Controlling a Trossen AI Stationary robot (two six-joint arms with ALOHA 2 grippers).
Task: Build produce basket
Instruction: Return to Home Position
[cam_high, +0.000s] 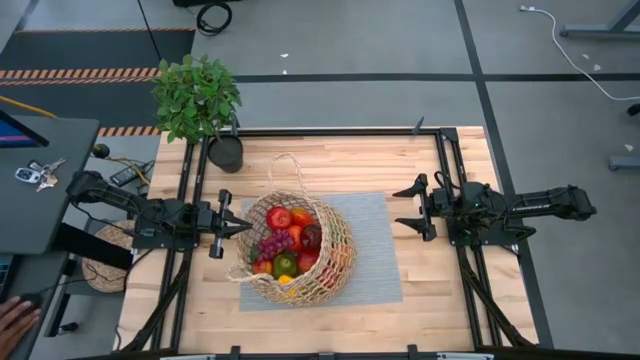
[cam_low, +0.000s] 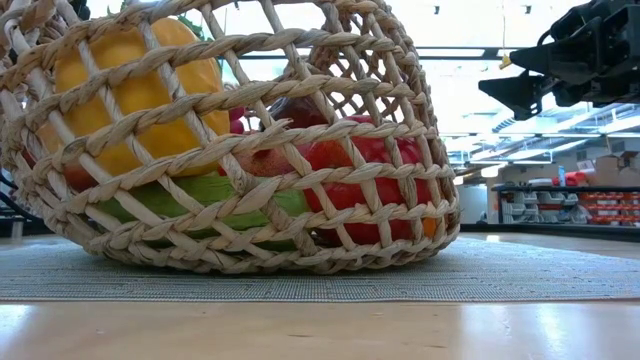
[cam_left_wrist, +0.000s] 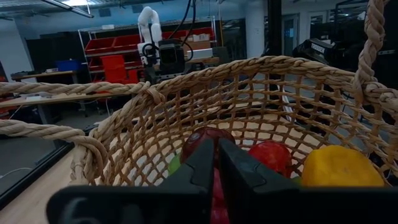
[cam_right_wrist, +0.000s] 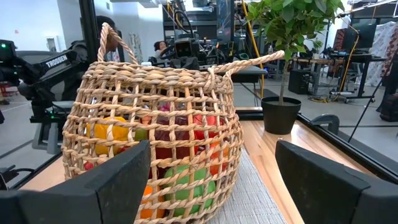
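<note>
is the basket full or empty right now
Full, roughly: the basket holds piled produce; red, yellow and green pieces show through its weave.

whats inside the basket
The basket holds a red apple, purple grapes and a green piece on top. Pieces beneath them are mostly covered, so no full count.

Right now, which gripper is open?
The right gripper, fingers spread wide, clear of the basket; the left gripper at the basket's other side is pinched shut.
</note>
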